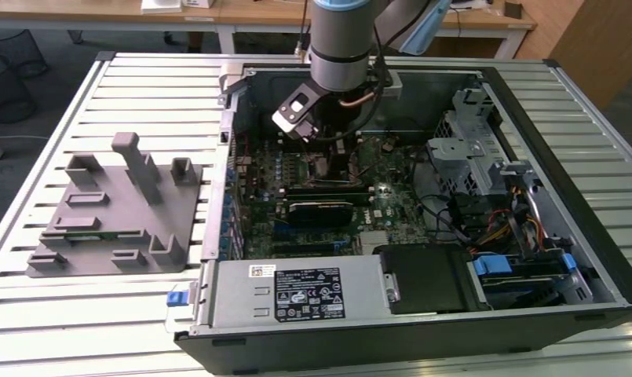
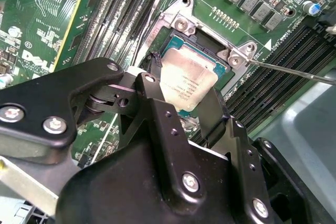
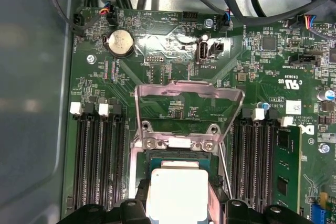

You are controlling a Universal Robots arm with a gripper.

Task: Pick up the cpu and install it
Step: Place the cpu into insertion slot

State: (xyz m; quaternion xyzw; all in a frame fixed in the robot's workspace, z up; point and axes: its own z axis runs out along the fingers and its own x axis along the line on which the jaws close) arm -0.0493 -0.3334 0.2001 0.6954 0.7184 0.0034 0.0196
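The tool (image 2: 184, 93) is closed on the cpu (image 2: 188, 80), its black fingers (image 2: 155, 98) pressed against two opposite edges. The cpu hangs directly over the open socket (image 2: 207, 43); I cannot tell whether it touches the socket. The load plate (image 3: 189, 103) stands raised at the socket's far edge, and the thin lever (image 2: 294, 72) is swung out beside the socket. Memory slots (image 3: 97, 156) flank the socket on both sides, leaving the fingers narrow room.
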